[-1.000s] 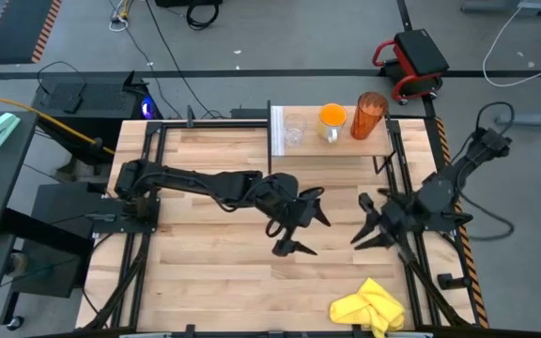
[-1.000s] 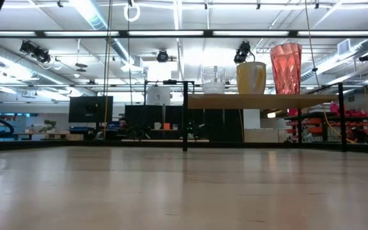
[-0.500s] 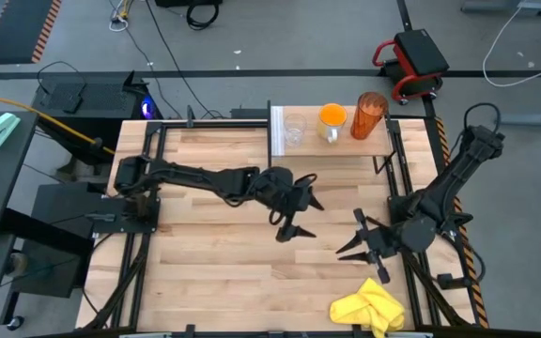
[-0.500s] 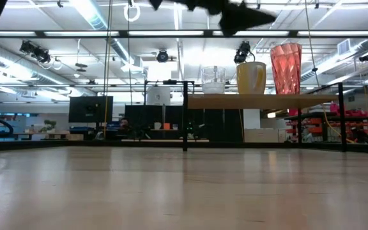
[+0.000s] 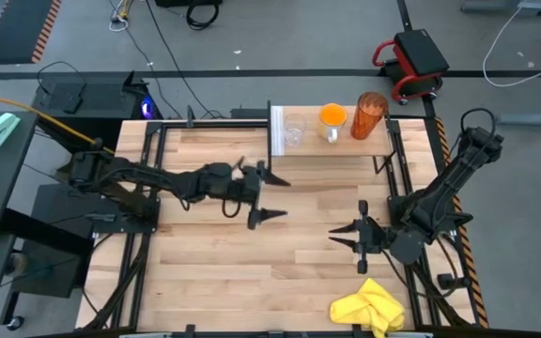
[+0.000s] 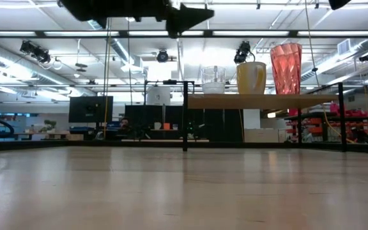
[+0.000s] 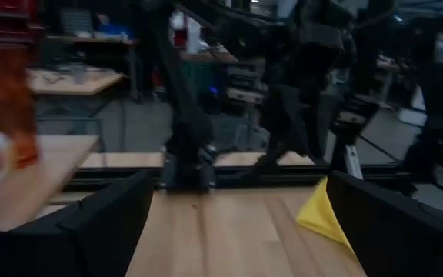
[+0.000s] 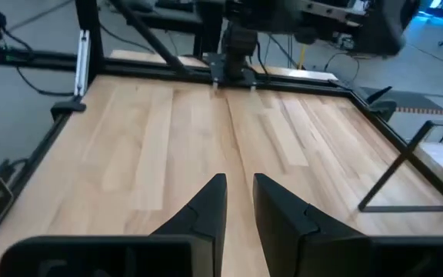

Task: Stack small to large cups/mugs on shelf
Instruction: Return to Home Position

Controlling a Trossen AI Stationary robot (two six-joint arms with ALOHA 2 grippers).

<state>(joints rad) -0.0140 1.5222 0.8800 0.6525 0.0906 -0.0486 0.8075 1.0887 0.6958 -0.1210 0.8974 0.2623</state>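
On the raised shelf [image 5: 332, 143] at the table's far edge stand three vessels in a row. They are the small clear glass cup [image 5: 294, 129], the orange mug [image 5: 332, 118] and the tall amber tumbler [image 5: 369, 115]. In the low view the cup [image 6: 214, 80], mug [image 6: 251, 78] and tumbler [image 6: 286, 59] rest by their bases on the shelf board [image 6: 260, 101]. My left gripper [image 5: 278, 199] hovers open over the table's middle, in front of the shelf, fingers pointing right. My right gripper [image 5: 332, 232] hovers over the right half, pointing left, with a narrow gap between its fingers [image 8: 239, 188].
A crumpled yellow cloth [image 5: 369, 308] lies near the table's near right corner, also visible in the left wrist view [image 7: 325, 215]. The black frame rails [image 5: 411, 178] run along the table's sides. Bare wood [image 5: 214, 272] lies between my left gripper and the near edge.
My left gripper has drawn back toward the table's left and far side, turning so its fingers point right, and it now shows at the low view's top. My right gripper has moved down and slightly left, turning to point left. The vessels have stayed put.
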